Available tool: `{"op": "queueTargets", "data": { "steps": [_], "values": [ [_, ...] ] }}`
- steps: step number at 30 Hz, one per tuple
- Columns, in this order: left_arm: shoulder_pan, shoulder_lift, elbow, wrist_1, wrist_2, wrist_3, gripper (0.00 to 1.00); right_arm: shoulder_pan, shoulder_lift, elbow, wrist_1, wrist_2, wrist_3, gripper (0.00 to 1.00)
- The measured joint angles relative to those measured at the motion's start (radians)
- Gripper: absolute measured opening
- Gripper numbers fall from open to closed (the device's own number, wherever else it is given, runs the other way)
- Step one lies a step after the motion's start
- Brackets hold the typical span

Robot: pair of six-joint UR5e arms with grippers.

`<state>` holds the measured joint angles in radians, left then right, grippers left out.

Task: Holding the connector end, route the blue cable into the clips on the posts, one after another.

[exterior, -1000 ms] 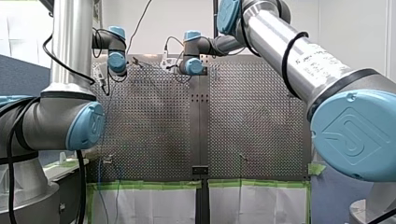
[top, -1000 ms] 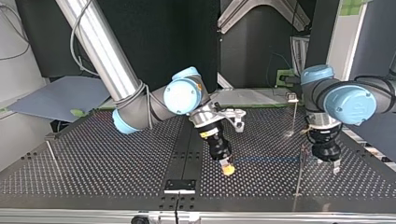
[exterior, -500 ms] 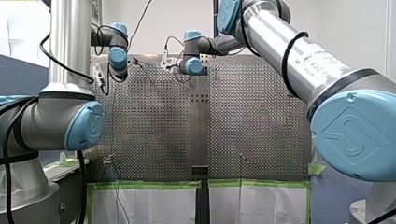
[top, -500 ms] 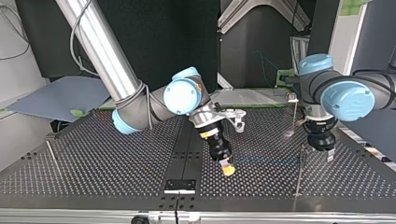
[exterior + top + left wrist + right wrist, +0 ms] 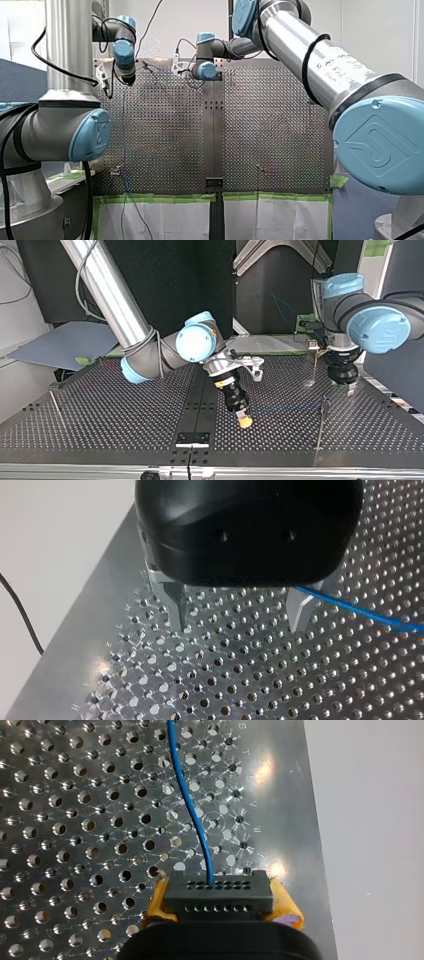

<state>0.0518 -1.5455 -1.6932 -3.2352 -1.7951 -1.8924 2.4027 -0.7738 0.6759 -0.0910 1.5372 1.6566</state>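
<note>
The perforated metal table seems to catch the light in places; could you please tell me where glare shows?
Right wrist view: starburst glints ring the holes of the perforated metal table beside the thin blue cable, ahead of the black connector. Left wrist view: sparkles near the table's edge, beside my left gripper. Top view: a bright patch at the foot of a thin metal post.

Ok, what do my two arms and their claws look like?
Both arms are silver tubes with light blue joint caps. A black cable hangs along my left arm; my right arm has a black cable looped around it and small dark print; my left claw is black with metal fingers; my right claw is black with yellow pads.
</note>
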Motion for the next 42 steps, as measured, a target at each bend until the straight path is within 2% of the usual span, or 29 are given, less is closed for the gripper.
{"op": "queueTargets", "data": {
  "steps": [12,22,30,42],
  "values": [
    [-0.038,0.081,-0.003,-0.051,0.024,0.013,1.0,-0.002,0.0,0.0,0.002,0.0,0.0,0.0],
    [-0.075,0.129,-0.003,-0.038,0.036,0.041,1.0,-0.003,0.0,0.0,0.003,0.0,0.0,0.0],
    [-0.092,0.136,-0.003,0.002,0.042,0.052,1.0,-0.003,0.001,0.0,0.007,0.002,0.001,0.0],
    [-0.115,0.118,-0.003,-0.004,0.042,0.052,1.0,-0.004,0.001,0.0,0.012,0.011,0.001,0.0]
  ]
}}
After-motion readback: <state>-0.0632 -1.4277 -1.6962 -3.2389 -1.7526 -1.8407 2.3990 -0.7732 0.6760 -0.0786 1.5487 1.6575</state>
